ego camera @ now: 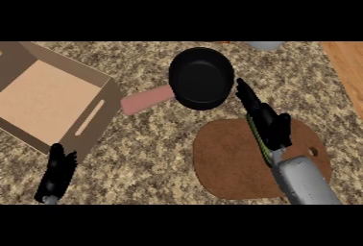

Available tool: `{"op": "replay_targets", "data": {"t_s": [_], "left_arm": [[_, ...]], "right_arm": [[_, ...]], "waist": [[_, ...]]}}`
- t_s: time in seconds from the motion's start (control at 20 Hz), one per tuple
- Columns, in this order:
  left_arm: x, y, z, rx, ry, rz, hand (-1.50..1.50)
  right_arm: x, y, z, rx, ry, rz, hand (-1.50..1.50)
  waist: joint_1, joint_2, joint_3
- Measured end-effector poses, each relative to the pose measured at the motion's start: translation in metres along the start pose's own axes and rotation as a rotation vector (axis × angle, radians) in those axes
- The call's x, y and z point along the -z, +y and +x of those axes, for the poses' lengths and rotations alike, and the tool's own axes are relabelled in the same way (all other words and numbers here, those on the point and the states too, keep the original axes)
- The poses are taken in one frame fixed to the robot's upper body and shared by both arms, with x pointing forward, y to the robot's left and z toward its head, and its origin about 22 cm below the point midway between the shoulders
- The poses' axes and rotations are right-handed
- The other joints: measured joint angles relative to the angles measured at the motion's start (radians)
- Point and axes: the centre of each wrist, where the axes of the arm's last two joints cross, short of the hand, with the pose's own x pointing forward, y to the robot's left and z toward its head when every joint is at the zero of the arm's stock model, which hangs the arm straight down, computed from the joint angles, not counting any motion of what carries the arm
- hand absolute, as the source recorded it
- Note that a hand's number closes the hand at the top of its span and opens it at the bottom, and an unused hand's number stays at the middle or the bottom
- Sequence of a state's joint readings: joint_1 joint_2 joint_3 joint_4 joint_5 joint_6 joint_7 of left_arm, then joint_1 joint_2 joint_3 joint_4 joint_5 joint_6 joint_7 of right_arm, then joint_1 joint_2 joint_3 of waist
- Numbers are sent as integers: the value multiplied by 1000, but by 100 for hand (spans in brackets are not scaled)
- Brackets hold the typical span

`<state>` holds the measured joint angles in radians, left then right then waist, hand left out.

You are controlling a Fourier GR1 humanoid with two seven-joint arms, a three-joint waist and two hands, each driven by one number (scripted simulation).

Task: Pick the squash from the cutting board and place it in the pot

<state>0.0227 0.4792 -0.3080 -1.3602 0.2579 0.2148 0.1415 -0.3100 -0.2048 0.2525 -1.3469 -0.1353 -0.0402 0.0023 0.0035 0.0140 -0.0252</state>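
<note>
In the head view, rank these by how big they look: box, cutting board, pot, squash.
1. Box, largest, though its left side is cut off by the edge.
2. Cutting board.
3. Pot, counting its pink handle; the black bowl alone is clearly smaller than the board.
4. Squash, only a thin green strip shows under the right hand.

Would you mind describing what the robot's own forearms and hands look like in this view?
Both hands are black. The right hand sits at the end of a smooth, rounded, light grey forearm, which comes in from the lower edge. Of the left hand the fingers show as slim dark segments, with only a small grey piece of its forearm below. No cables, markings or sleeves are visible.
</note>
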Motion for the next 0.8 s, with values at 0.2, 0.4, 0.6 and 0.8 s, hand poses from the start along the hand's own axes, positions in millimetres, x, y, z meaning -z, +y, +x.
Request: {"op": "replay_targets", "data": {"t_s": [0.2, 0.4, 0.6, 0.8], "left_arm": [[-9, 7, 18, -57, -55, 55, 0], [-11, -1, 30, -144, -76, 62, 0], [-17, -9, 42, -194, -117, 39, 0], [-24, -15, 52, -215, -146, 17, 0]], "right_arm": [[11, -38, 8, -12, -83, 64, 150], [18, -78, 38, -205, -212, 141, -150], [10, -113, 25, -230, -296, 124, -150], [4, -140, 21, -201, -424, 161, -150]], "waist": [[20, -6, 24], [37, -10, 17], [42, 5, 23], [42, 8, 25]]}}
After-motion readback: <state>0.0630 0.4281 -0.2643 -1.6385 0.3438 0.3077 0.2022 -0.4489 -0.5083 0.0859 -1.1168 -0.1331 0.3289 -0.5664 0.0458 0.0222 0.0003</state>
